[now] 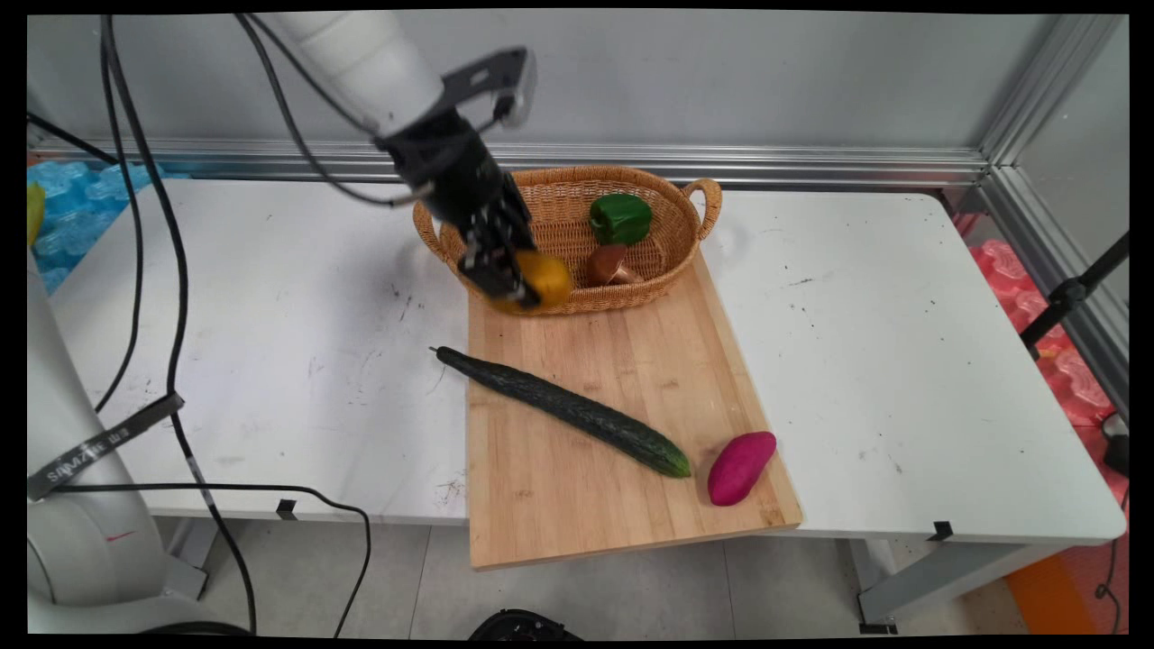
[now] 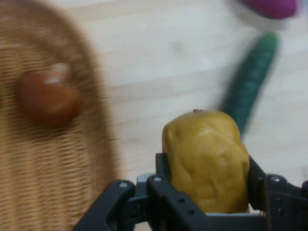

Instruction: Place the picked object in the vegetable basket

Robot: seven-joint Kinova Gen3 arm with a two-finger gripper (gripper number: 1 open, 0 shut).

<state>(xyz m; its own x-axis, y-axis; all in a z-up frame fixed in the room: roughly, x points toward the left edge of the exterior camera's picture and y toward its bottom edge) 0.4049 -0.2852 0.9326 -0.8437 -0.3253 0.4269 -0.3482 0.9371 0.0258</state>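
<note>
The jaws [image 1: 516, 281] are clamped on a yellow-orange potato [image 1: 544, 278], 1 black finger pressed to each of its sides; in the hand view the potato [image 2: 206, 160] sits squarely between the fingers [image 2: 162, 169]. The potato hangs off the table, over the near rim of the wicker basket [image 1: 667, 279], at the edge where the basket meets the wooden cutting board [image 1: 613, 361].

Just beyond the jaws, inside the basket, lie a brown mushroom [image 1: 609, 264] and, farther back, a green bell pepper [image 1: 621, 219]. In the hand view the mushroom [image 2: 47, 97] shows to the left of the jaws against the woven wall of the basket [image 2: 53, 178].

Below the jaws, on the board [image 2: 159, 53], a long dark green cucumber [image 1: 563, 410] lies aslant, its thin stem end reaching over the board's left edge onto the white table [image 1: 270, 315]. A purple sweet potato [image 1: 741, 467] rests near the cucumber's far tip, close to the board's near right corner and well apart from the jaws. In the hand view the cucumber [image 2: 251, 81] runs up to the right of the held potato, with the sweet potato [image 2: 270, 7] at the top edge.
</note>
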